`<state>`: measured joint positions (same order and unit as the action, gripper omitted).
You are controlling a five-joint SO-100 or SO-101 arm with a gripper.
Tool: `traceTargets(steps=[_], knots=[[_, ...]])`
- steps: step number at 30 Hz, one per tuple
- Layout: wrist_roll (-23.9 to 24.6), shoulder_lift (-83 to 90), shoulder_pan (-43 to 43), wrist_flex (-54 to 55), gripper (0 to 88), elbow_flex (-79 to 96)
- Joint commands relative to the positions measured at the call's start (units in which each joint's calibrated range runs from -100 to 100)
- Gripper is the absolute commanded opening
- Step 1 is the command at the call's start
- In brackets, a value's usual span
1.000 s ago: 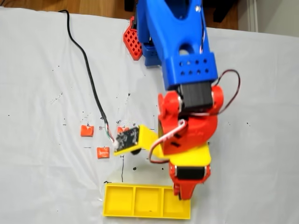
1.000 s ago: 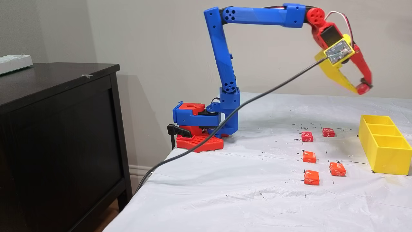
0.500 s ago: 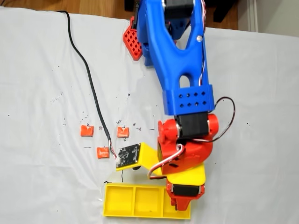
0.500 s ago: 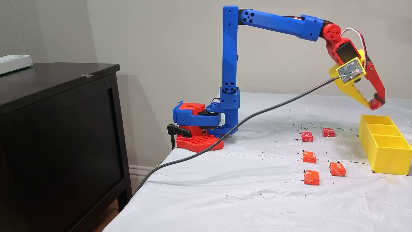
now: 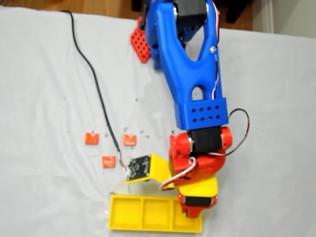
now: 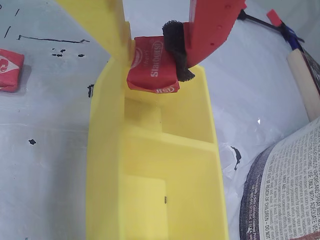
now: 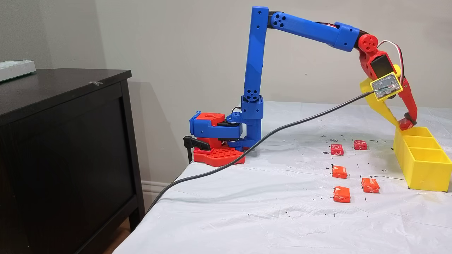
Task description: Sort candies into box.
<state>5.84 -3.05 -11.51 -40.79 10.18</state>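
Gripping one orange-red candy between a yellow finger and a red finger with a dark pad, the gripper has its jaws nearly closed, only the sweet's width apart. Wrist view: held candy sits at 12 o'clock, hanging over the far end compartment of the yellow box; white lettering shows on the wrapper. The two nearer compartments look bare inside. Another candy lies on the white cloth at 9 o'clock, apart from the box. A round can with a printed label fills the 4 o'clock corner; a wooden-handled tool lies at 2 o'clock. Side fixed view: the gripper hangs just above the far end of the box, at 3 o'clock. Five loose candies rest on the table cloth around 4 o'clock, near the box but not touching it. A black cable runs from the wrist off the table edge. A dark cabinet stands at 9 o'clock. Top-down fixed view: the box at 6 o'clock, with the gripper over its right-hand compartment; three candies visible at 8 o'clock.
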Motion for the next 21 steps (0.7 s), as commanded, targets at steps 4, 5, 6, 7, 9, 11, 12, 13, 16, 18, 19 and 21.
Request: traceTargets(steps=[4,5,6,7,9,11,12,13,16,18,19,21], knots=[[-0.78,1.77,-0.99,-0.02,18.5,-6.77],[-0.73,1.86,-0.99,-0.1,20.3,-6.77],[-0.73,1.94,-0.99,-0.26,21.8,-6.77],[-0.68,2.03,-0.99,-0.34,22.8,-6.77],[-0.68,2.28,-0.99,-0.51,22.9,-6.77],[-0.68,2.45,-0.99,-0.59,22.9,-6.86],[-0.68,2.62,-0.99,-0.67,22.8,-6.86],[-0.68,2.79,-0.9,-0.84,22.5,-6.86],[-0.78,3.64,-0.9,-1.82,20.0,-6.86],[-0.88,4.66,-1.08,-2.8,16.2,-6.77],[-1.07,5.25,-1.17,-3.37,12.2,-6.67],[-1.47,6.69,-1.35,-4.36,3.1,-6.13]])
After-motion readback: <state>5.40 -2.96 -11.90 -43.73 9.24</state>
